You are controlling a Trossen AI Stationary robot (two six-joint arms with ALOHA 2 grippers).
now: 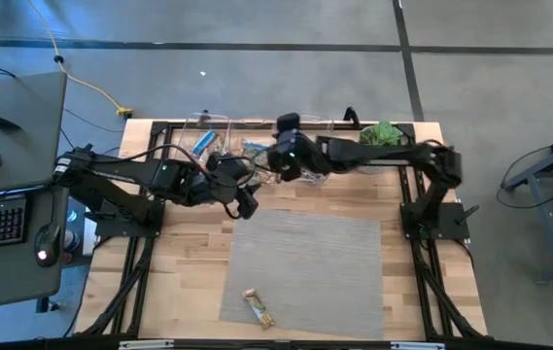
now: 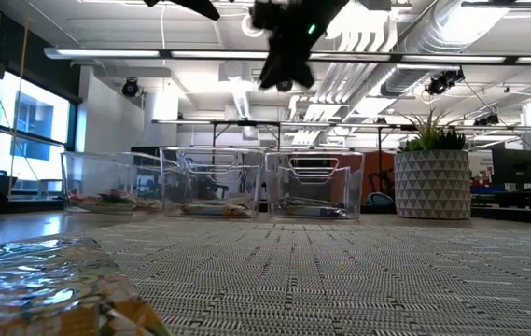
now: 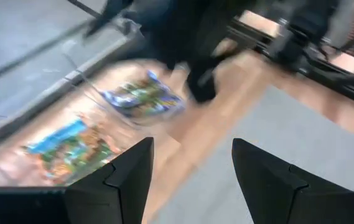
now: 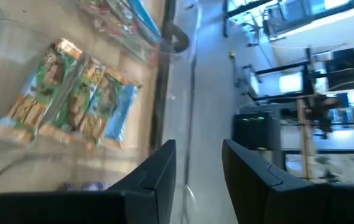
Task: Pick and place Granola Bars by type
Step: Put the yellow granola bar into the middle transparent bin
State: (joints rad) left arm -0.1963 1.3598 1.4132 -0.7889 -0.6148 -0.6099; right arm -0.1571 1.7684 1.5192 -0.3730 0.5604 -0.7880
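Open jaws; granola bar (image 1: 259, 307) lies diagonal

The Granola Bars (image 4: 71, 93) below the right jaws wear glossy, crinkled foil-like wrappers inside clear, smooth plastic bins (image 2: 314, 182). The tabletop (image 1: 179, 282) is pale planked wood, overlaid by a grey woven, rough-textured mat (image 1: 305, 262).
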